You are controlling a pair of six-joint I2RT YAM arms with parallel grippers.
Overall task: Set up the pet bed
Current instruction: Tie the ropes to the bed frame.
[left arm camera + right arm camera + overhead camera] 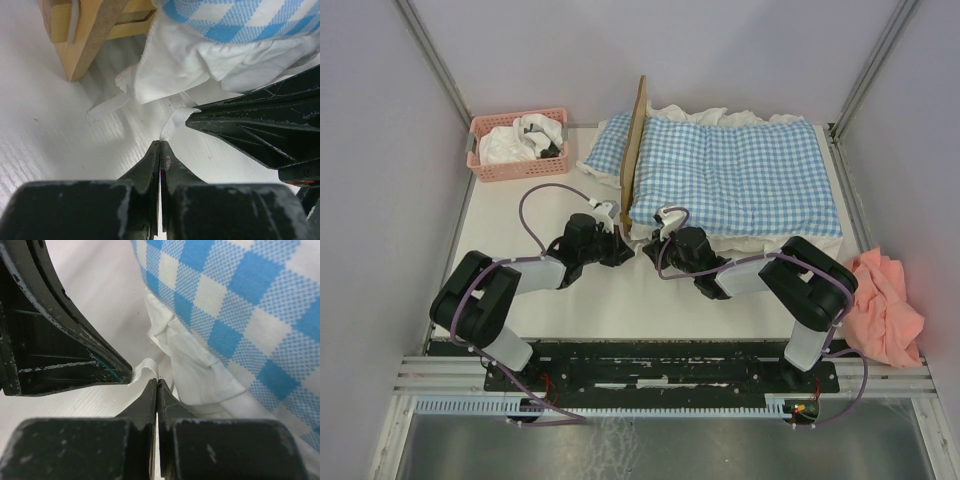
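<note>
While my left hand (623, 247) and right hand (650, 245) meet at its near corner, pet bed (638, 140) sits 12 o'clock on bench (555, 300). Left wrist: left hand closed tight, white tie (175, 122) at tips, bed 11 o'clock. Right wrist: right hand closed too.

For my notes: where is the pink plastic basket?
Top view: the pink plastic basket sits far left on the table, beside the blue-white gingham bedding.

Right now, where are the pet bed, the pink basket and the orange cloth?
pet bed (635, 140): top view, on its upright wooden headboard.
pink basket (525, 168): top view, on its near wall.
orange cloth (885, 300): top view, on its crumpled middle.
</note>
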